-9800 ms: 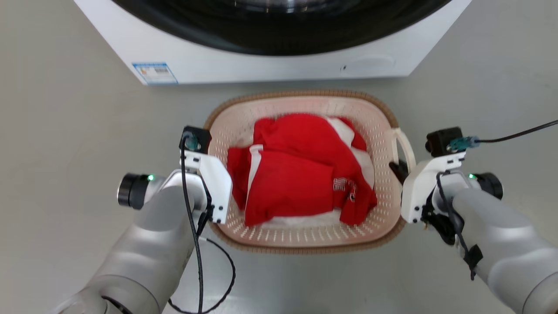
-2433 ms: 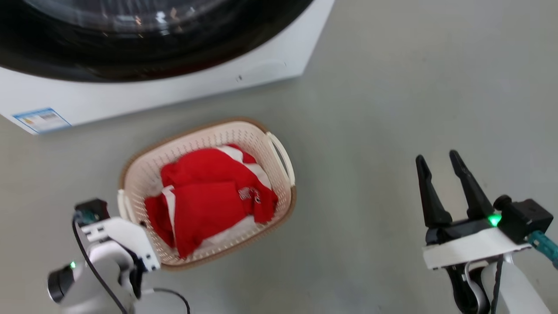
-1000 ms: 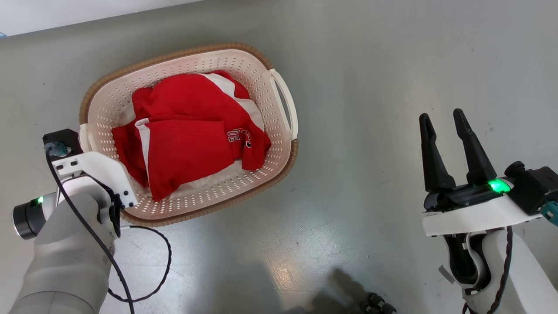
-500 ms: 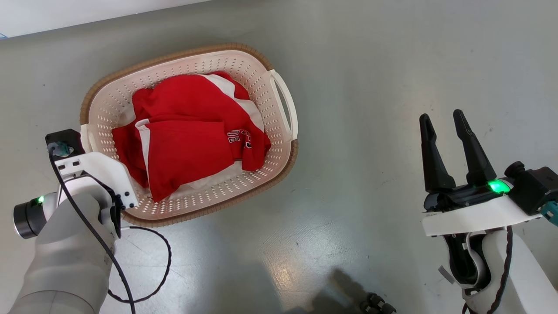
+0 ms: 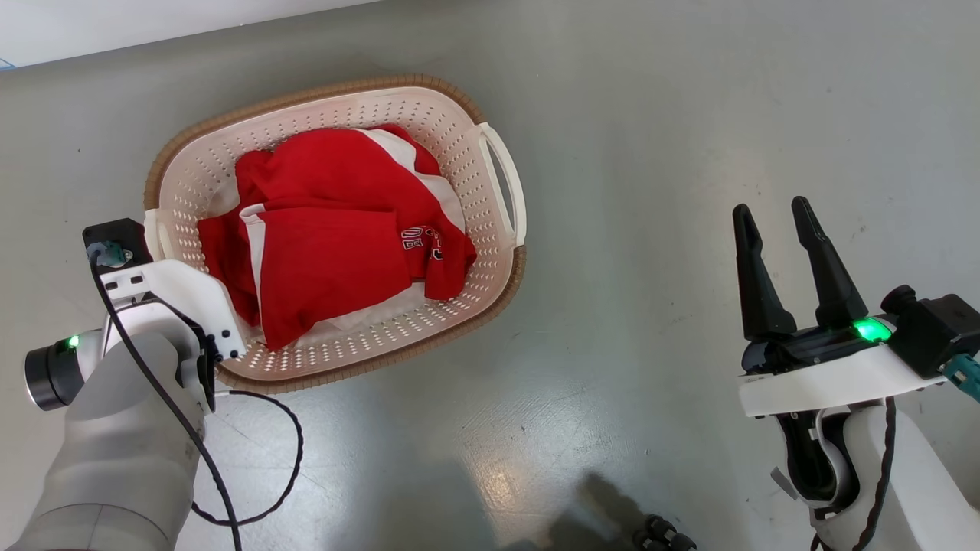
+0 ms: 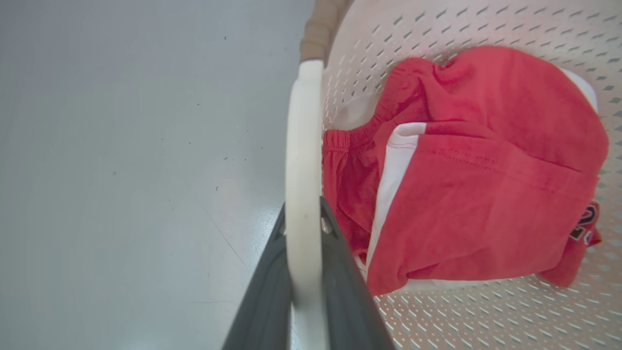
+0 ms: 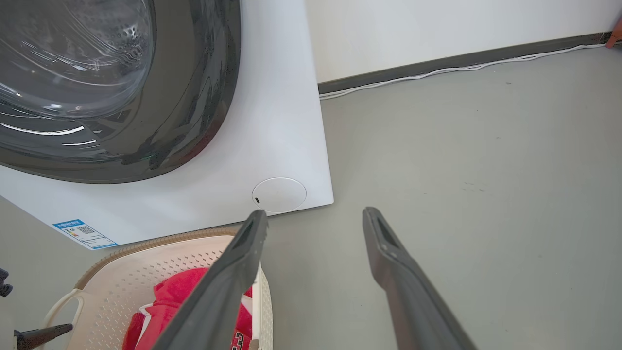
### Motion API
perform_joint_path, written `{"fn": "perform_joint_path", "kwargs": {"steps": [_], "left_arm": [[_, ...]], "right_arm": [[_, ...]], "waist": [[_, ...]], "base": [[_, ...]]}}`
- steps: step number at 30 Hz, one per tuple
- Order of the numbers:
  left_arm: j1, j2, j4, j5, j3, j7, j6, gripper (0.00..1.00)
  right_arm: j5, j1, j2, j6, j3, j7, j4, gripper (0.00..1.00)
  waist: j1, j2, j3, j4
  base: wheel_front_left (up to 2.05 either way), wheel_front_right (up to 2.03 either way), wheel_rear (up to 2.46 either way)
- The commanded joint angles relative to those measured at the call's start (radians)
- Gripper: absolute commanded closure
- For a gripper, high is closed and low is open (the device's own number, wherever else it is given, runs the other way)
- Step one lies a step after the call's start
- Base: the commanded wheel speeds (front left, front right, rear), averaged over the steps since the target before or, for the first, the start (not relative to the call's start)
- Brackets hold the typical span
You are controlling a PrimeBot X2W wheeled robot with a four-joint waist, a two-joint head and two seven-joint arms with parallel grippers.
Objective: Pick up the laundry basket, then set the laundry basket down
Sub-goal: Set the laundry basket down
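Observation:
The cream laundry basket with its brown rim stands on the grey floor at the upper left of the head view, holding red and white clothes. My left gripper is shut on the basket's white left handle, one dark finger on each side of the loop. In the head view its fingers are hidden under the white wrist mount. My right gripper is open and holds nothing, well to the right of the basket's right handle. The right wrist view shows the basket at the lower left.
The white washer with its dark glass door stands just behind the basket; its lower edge shows at the top left. A black cable loops on the floor by my left arm. Small dark parts lie at the bottom edge.
Over the last second my left gripper and the basket's left end have shifted slightly up the head view. The right gripper stays open and has barely moved.

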Motion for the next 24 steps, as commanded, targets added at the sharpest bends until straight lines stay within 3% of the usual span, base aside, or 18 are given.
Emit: {"fn": "perform_joint_path", "kwargs": {"steps": [1, 4, 6, 7, 8, 24], "left_arm": [[-0.009, 0.028, -0.006, -0.009, 0.014, -0.004, 0.013, 1.0], [-0.006, 0.023, -0.006, -0.021, 0.021, 0.008, 0.021, 1.0], [-0.005, 0.021, -0.005, -0.021, 0.017, 0.014, 0.024, 0.44], [-0.005, 0.021, -0.005, -0.021, 0.017, 0.014, 0.024, 0.44], [-0.005, 0.021, -0.005, -0.022, 0.017, 0.015, 0.026, 0.02], [0.037, -0.001, -0.004, -0.054, 0.02, -0.048, 0.02, 0.0]], "right_arm": [[0.004, 0.013, -0.016, 0.006, 0.016, -0.014, -0.016, 0.0], [0.004, 0.015, -0.017, 0.006, 0.016, -0.014, -0.017, 0.0], [0.004, 0.016, -0.018, 0.006, 0.017, -0.014, -0.016, 0.0], [0.004, 0.016, -0.018, 0.006, 0.017, -0.014, -0.016, 0.0], [0.004, 0.017, -0.019, 0.006, 0.017, -0.014, -0.016, 0.0], [-0.011, 0.027, -0.021, 0.006, 0.016, -0.014, 0.011, 0.0]], "waist": [[0.0, 0.0, -0.001, 0.001], [0.0, 0.0, -0.002, 0.002], [0.0, 0.0, -0.002, 0.003], [0.0, 0.0, -0.002, 0.003], [0.0, 0.0, -0.002, 0.003], [0.0, 0.0, -0.077, 0.025]], "base": [[0.0, 0.0, 0.0], [0.0, 0.0, 0.0], [0.0, 0.0, 0.0], [0.0, 0.0, 0.0], [0.0, 0.0, 0.0], [0.0, 0.0, 0.0]]}}
